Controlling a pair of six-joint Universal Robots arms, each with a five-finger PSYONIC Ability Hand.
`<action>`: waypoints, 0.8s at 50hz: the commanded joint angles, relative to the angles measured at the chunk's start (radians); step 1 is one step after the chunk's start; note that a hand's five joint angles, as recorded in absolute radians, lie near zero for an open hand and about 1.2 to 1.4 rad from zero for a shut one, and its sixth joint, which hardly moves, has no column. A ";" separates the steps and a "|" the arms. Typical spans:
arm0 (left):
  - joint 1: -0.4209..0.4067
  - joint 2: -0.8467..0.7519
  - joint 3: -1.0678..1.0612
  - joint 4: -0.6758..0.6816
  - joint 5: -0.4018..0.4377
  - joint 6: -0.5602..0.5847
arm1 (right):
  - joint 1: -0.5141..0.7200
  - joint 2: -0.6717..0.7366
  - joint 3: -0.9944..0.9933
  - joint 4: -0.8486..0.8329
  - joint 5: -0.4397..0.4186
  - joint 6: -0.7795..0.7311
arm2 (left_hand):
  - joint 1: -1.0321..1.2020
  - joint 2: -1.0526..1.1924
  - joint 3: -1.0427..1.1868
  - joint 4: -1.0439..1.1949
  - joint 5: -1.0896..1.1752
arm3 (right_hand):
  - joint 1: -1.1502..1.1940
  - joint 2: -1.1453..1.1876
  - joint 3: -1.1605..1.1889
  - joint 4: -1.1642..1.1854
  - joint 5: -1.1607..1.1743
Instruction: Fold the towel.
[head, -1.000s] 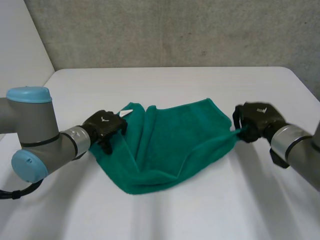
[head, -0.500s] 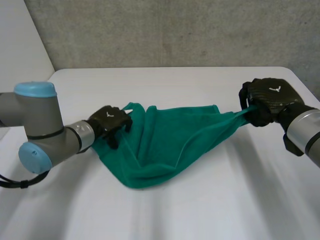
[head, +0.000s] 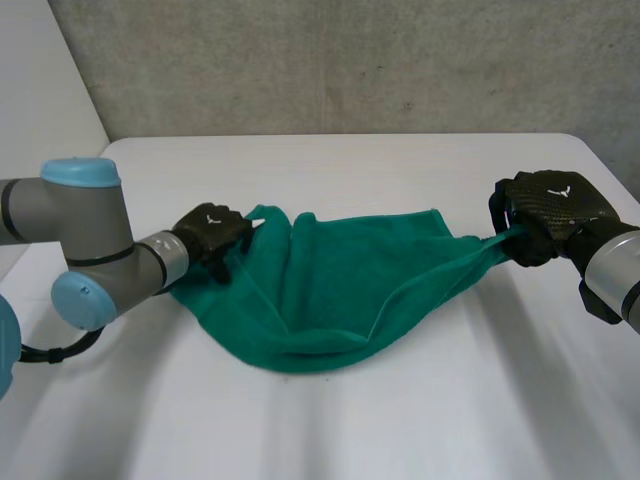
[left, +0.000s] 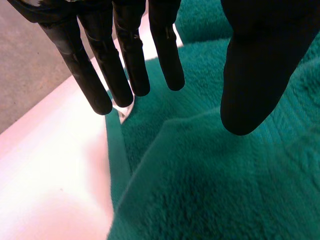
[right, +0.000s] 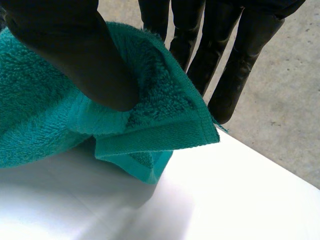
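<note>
A green towel (head: 330, 290) lies bunched on the white table (head: 350, 160), stretched between my two hands. My left hand (head: 210, 232) rests at the towel's left end. In its wrist view its fingers (left: 125, 65) are straight and its thumb (left: 255, 65) stands apart over the towel (left: 210, 175), pinching nothing. A small white label (left: 122, 111) peeks out at its fingertips. My right hand (head: 545, 212) holds the towel's right corner lifted off the table. There the thumb (right: 75, 55) presses the hemmed towel corner (right: 165, 130) against the fingers (right: 240, 65).
A grey wall (head: 350, 60) runs behind the table's far edge. Bare table lies in front of the towel and to both sides, with the table's right edge (head: 610, 165) near my right hand.
My right hand has moved right and a little farther back, drawing the towel's right corner out taut. The left hand has shifted slightly along the towel's left end, and the white label is still visible.
</note>
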 joint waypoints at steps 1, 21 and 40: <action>-0.001 -0.030 0.013 -0.001 -0.007 0.017 | 0.000 0.005 0.004 -0.003 0.000 -0.008 | 0.102 0.103 0.104 0.105 0.112 | 0.433 0.220 0.217 0.207 0.235; -0.006 -0.042 0.003 -0.001 -0.007 0.031 | 0.000 0.034 0.006 -0.003 0.002 -0.032 | 0.501 0.502 0.503 0.504 0.511 | 0.433 0.220 0.217 0.207 0.235; -0.029 0.010 -0.047 0.020 -0.021 0.031 | -0.006 0.034 0.007 -0.003 0.002 -0.032 | 0.022 0.023 0.025 0.026 0.033 | 0.433 0.220 0.217 0.207 0.235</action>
